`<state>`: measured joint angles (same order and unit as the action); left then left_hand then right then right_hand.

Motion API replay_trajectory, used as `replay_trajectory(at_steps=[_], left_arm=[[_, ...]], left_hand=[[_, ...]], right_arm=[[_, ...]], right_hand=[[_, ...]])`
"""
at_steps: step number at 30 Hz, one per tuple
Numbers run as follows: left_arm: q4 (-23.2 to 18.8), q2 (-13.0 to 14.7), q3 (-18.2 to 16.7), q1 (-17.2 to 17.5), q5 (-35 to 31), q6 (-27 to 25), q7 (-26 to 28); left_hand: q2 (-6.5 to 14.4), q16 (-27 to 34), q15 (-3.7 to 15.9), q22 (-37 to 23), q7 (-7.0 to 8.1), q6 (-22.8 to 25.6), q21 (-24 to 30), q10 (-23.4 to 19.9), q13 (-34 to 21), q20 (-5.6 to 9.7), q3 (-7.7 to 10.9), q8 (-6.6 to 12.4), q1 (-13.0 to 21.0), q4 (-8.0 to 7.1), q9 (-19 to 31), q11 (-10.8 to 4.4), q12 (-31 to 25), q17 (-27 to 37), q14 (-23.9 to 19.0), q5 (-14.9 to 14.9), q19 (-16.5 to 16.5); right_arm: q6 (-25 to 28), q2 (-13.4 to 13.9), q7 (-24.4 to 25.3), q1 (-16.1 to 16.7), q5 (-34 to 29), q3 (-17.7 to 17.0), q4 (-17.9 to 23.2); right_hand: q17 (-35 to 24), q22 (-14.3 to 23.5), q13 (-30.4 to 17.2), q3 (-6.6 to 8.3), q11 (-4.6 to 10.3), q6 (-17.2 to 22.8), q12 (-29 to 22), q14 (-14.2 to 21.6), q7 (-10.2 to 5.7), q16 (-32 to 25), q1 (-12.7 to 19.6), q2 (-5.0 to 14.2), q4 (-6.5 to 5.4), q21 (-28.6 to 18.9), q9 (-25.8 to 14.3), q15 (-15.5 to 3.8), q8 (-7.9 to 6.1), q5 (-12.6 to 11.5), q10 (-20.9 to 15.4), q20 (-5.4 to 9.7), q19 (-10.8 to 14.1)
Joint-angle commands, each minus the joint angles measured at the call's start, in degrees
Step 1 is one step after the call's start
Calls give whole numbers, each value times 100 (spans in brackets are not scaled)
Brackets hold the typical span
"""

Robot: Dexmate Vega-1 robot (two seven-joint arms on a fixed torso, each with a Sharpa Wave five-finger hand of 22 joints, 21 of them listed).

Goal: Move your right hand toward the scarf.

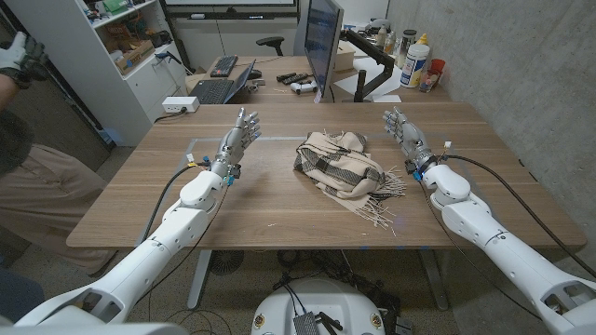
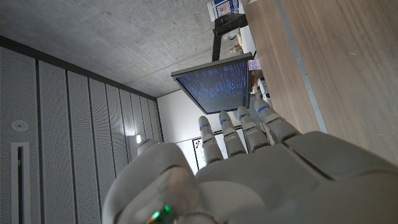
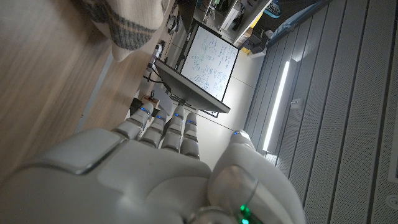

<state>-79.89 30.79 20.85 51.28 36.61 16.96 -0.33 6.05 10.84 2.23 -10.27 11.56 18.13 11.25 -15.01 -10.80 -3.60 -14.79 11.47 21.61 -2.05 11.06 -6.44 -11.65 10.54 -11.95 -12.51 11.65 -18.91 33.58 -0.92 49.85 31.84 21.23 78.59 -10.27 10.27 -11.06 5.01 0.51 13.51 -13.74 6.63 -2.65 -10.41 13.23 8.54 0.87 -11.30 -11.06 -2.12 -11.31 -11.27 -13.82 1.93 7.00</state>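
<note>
At surface (image 1: 279, 200) centre, scarf (image 1: 340, 165) lying apart from right hand (image 1: 405, 130), fingers (image 1: 395, 117) spreading, holding nothing.

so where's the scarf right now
In the head view the scarf lies bunched at the middle of the table, between the two hands and nearer the right hand, touching neither.

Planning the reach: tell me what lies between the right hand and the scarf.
Only bare wooden table. In the head view the right hand stands apart from the scarf, with only the scarf's fringe trailing toward that side.
</note>
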Motion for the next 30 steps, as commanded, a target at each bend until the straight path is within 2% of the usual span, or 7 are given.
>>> replay_trajectory(at_steps=[1, 30], left_arm=[[-53, 38, -31, 55, 27, 27, -34], [52, 83, -38, -17, 91, 4, -211]], left_hand=[[-3, 26, 347, -21, -6, 42, 28, -40, -30, 3, -31, 27, 65, 6, 30, 2, -22, 7, -47, -23, 39], [-2, 25, 341, -21, -26, 108, 27, -53, -30, 2, -32, 50, 65, 10, 30, 34, -23, 7, -44, -23, 37]], right_arm=[[-88, 136, 131, -18, -386, 78, 123], [-173, 195, 265, -314, -1050, 295, -21]], right_hand=[[-7, 14, -11, 59, 41, 33, 3, -37, -11, 6, 71, -2, -2, 1, -31, -80, -23, -32, 4, -8, -50], [-3, 14, -9, 107, 85, 30, 19, -127, -22, 20, 125, 4, 38, 8, -29, -151, -24, -36, 36, 18, -90]])
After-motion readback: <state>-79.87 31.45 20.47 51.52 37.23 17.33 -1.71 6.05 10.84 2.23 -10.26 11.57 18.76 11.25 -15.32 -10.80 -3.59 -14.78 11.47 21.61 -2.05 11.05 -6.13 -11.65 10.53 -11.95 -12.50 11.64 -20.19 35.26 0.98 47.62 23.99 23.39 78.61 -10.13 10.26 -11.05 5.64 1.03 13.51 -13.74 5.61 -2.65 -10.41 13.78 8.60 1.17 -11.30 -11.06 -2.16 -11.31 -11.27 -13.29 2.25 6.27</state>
